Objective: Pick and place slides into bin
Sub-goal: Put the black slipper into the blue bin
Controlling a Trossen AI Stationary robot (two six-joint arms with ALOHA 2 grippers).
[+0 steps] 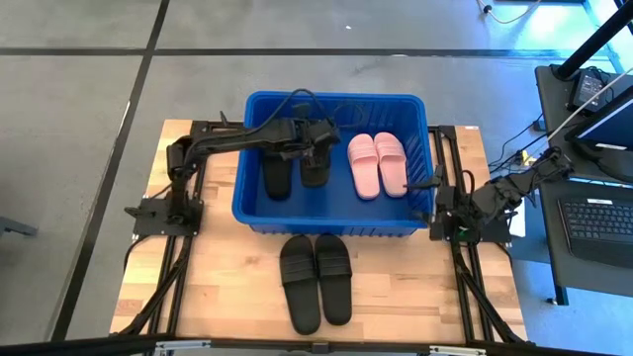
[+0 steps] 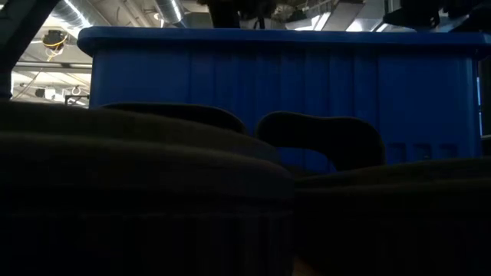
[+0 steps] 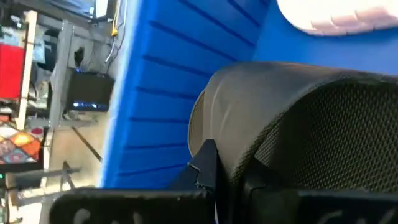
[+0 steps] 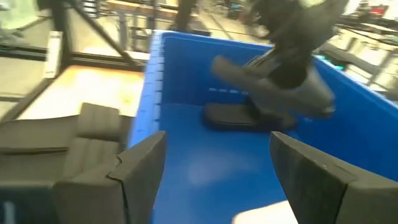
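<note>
The blue bin (image 1: 336,222) stands mid-table. Inside it lie one black slide (image 1: 278,174) flat on its sole and two pale pink slides (image 1: 377,164) side by side. My left gripper (image 1: 317,144) reaches over the bin from the left and is shut on a second black slide (image 1: 315,168), which the right wrist view shows tilted above the bin's floor (image 4: 273,81). Two more black slides (image 1: 316,282) lie on the table in front of the bin. My right gripper (image 4: 214,171) waits open at the bin's right wall. My left gripper holds the black slide at its far end (image 3: 214,124), with the fingers (image 3: 205,165) slanting down from the bin's left side. The gripper itself hides the exact place of contact. The slide hangs tilted below the fingers, clear of the bin's floor.
The bin's floor has bare room between the black slide and the pink pair, and near its front wall. The two black slides on the table fill the low view's foreground (image 2: 192,176). A desk with a laptop (image 1: 603,213) stands beyond the table's right edge.
</note>
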